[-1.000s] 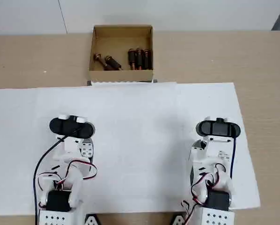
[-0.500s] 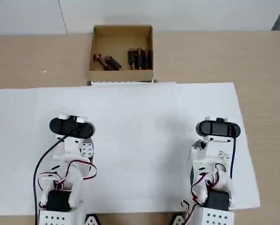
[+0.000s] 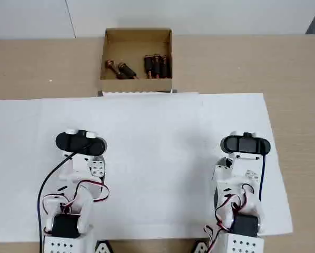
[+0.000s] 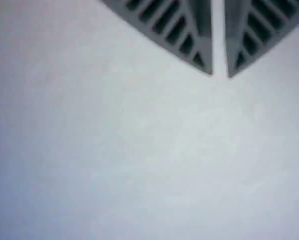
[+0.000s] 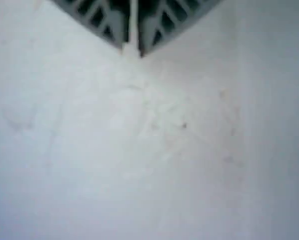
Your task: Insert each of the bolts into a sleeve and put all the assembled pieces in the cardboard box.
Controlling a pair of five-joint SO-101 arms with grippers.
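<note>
My left claw (image 4: 219,75) and right claw (image 5: 132,50) are closed and empty at the near side. A needless reach could knock the far brown cardboard box (image 3: 136,84) holding the copper-and-black sleeved bolts (image 3: 156,66).

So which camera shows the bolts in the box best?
The high view: it looks down into the box, where the bolts lie on its floor. Both wrist views face plain white paper instead.

Bright, even light covered the desk (image 3: 289,63), the white paper sheet (image 3: 157,121) and the cardboard box (image 3: 138,36); soft, faint shadows lay beside the arms (image 3: 79,174).
</note>
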